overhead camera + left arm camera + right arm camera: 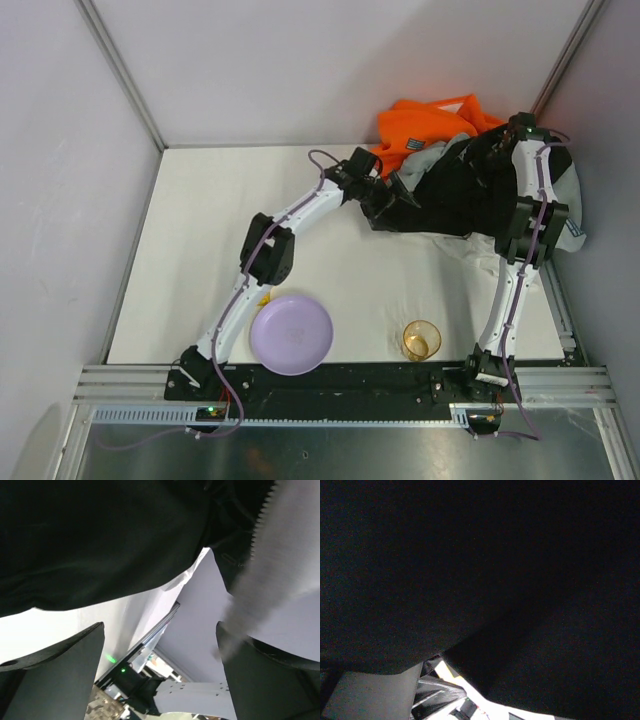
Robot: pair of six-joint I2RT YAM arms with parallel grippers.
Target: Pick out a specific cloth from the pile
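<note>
The pile (pixel 465 170) lies at the back right corner: an orange garment (pixel 430 122) behind, a black garment (pixel 462 195) in front, and light grey fabric (pixel 428 160) between them. Pale fabric (pixel 573 200) shows at the pile's right edge; I cannot tell whether it is the white cloth. My left gripper (pixel 388 195) is open at the black garment's left edge, with nothing between its fingers (pixel 55 670). A blurred pale strip with a toothed edge (pixel 285 555) hangs at the upper right of the left wrist view. My right gripper (pixel 497 150) is sunk into the pile. Black fabric (pixel 480 570) fills the right wrist view.
A purple plate (pixel 291 334) sits at the near edge by the left arm's base. A clear amber cup (pixel 421 340) stands near the right arm's base. Grey walls close in on the left, back and right, and the pile leans against the right wall.
</note>
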